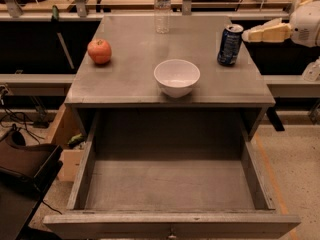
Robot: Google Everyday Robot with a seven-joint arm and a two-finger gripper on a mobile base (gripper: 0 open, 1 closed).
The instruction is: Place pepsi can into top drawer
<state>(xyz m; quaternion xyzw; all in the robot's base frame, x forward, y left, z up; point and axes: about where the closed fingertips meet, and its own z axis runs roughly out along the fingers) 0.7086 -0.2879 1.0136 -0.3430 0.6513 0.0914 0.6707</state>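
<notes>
The pepsi can (230, 45), dark blue with a silver top, stands upright near the right edge of the grey tabletop (135, 79). My gripper (249, 35) comes in from the right at about the height of the can's top, its cream fingertips just right of the can and apart from it. The top drawer (170, 184) is pulled out wide below the tabletop, with a flat grey bottom and nothing in it.
A white bowl (176, 77) sits at the tabletop's front middle. A red apple (99, 51) lies at the left. A clear water bottle (161, 7) stands at the back. Dark objects and cables lie on the floor at the left.
</notes>
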